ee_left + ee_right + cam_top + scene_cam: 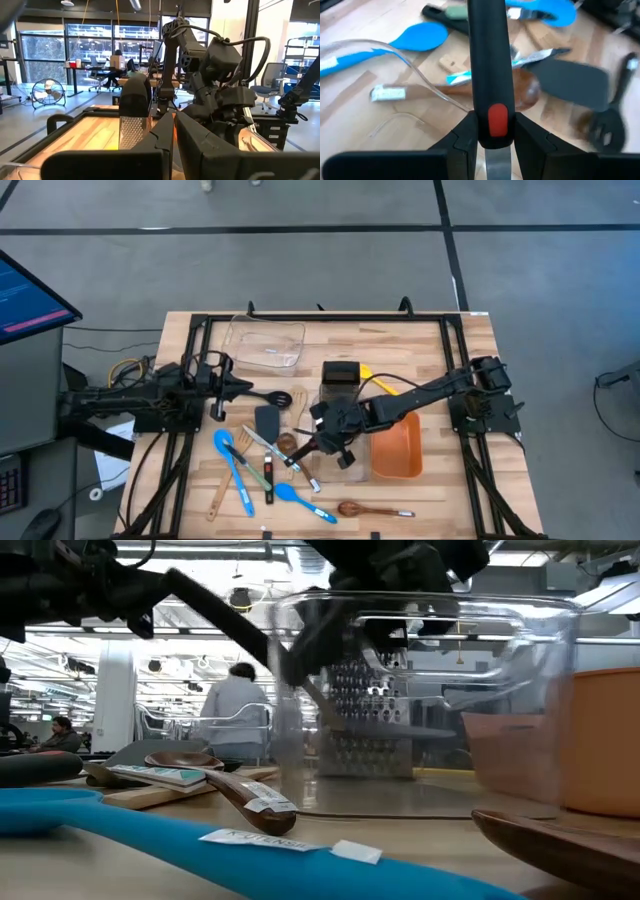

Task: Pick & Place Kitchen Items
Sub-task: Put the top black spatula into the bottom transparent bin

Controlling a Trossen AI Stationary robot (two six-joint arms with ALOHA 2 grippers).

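I see the right gripper [322, 442] near the middle of the table [440, 490], its fingers [532, 142] clamped on the black handle of a flat-bladed utensil; a red mark sits on that handle right between the fingers. In the high view the flat-bladed utensil hangs just above the utensil pile and a small clear container, beside the orange bin [396, 448]. The left gripper [243, 387] hovers near the left edge of the table, fingers pressed together with nothing between them, pointing toward the steel box grater [340, 383], which stands upright at the table's centre. Just beyond the left gripper lie a black slotted spoon [272, 397] and a black turner [267, 420]. The rest of the utensils are spread toward the front edge: blue spoons [230, 462], a second blue spoon [300, 498], wooden spoons [372, 509] and a wooden spatula [220, 495]. A large clear tub [265, 345] sits near the back edge, left of centre. A yellow utensil [378, 377] shows just beside the grater, partly under the right arm. In the low view a person [236, 700] stands far off behind the table.
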